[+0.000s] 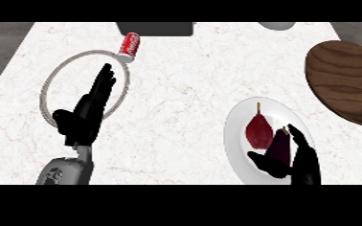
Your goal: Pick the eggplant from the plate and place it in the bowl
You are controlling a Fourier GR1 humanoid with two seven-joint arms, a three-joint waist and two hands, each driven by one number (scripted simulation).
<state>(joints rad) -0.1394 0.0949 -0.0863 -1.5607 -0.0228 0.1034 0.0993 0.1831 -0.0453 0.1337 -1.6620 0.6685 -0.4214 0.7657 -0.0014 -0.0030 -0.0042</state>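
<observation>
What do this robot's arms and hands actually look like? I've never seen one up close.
Each robot hand is black, with slim fingers and a thumb, much like a person's gloved hand. The left robot hand sits on a grey, rounded forearm with darker round details near the wrist. Of the right robot hand, only the black fingers, thumb and palm show; its forearm is out of view. No cables or markings are visible.

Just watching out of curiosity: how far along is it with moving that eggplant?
Early on. The right hand is curled round the eggplant, which is not yet off the plate beside a red pear. Lifting and carrying it to the bowl remains. The left hand rests open over the bowl.
</observation>
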